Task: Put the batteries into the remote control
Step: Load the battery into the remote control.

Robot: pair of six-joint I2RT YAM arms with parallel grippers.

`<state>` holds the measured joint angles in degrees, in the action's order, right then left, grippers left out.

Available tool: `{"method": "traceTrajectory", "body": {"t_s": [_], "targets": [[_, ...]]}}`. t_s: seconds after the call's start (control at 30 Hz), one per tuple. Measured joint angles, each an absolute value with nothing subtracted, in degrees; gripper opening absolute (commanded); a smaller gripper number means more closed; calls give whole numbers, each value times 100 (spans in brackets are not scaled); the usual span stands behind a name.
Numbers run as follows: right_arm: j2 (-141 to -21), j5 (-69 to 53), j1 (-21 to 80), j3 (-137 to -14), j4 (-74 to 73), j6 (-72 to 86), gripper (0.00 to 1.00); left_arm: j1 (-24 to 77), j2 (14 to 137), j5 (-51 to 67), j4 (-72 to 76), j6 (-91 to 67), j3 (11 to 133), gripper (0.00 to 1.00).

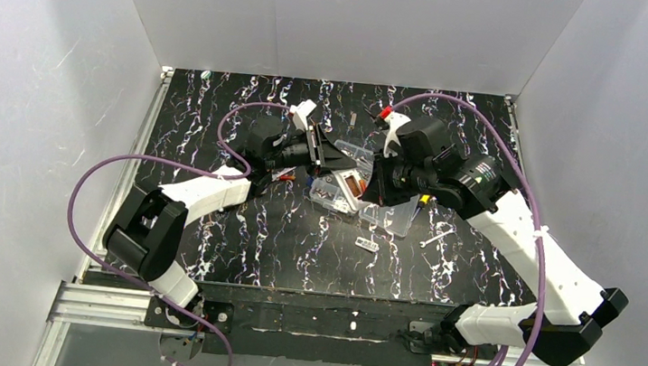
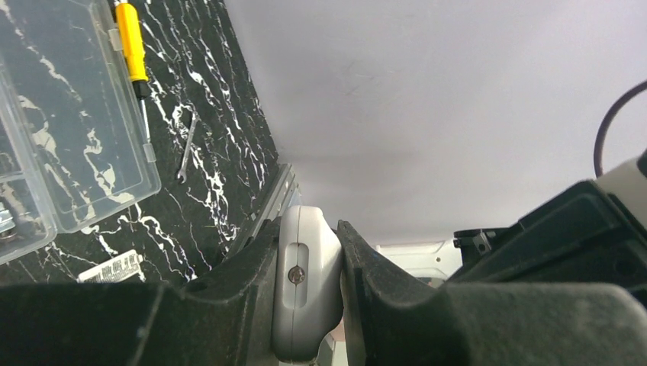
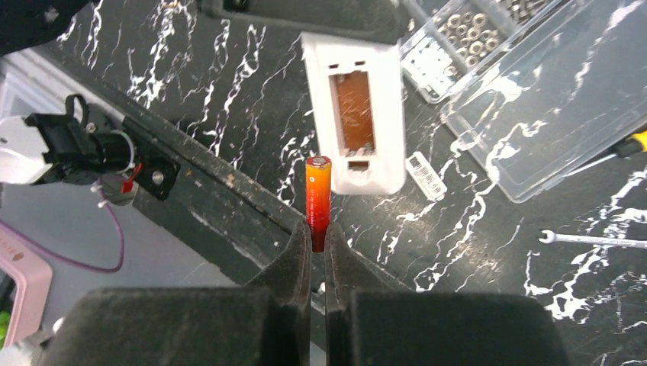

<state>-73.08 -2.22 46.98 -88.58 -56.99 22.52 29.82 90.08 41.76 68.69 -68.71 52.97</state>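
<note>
- Left pincer (image 2: 305, 255) is pressed together on one end of the remote control (image 3: 355, 110). A pale rounded edge sits clamped between its two dark fingers.
- Right pincer (image 3: 318, 238) pinches the lower end of a red-orange battery (image 3: 318, 191), which stands straight out from the fingertips.
- From the right wrist I see the remote's long axis running from the left pincer at the top of the view down toward the right pincer, with the brownish recess facing that camera. The battery lies roughly parallel to it, its free tip at the remote's near left corner — touching or not, I cannot tell.
- From the top I find the remote mid-surface (image 1: 234, 228) between the two pincers, over the clear box (image 3: 534, 114) and slanting from the left pincer toward the near right.
- Only the left wrist view shows the remote edge-on — the recess is hidden there. It also shows a yellow screwdriver (image 2: 131, 46) and a small spanner (image 2: 187, 149) lying beside the box.
</note>
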Motion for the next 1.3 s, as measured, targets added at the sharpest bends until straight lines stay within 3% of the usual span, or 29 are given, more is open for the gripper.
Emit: {"method": "traceTrajectory", "body": {"t_s": [0.63,1.3], "targets": [[-6534,1356,4650,-9185,-5389,2080,1,3020,9035,4659,7852,-7231,5760,0],[-5931,1940,4650,-8532,-4788,2276,1,3089,8512,5603,8204,-7411,6274,0]]}}
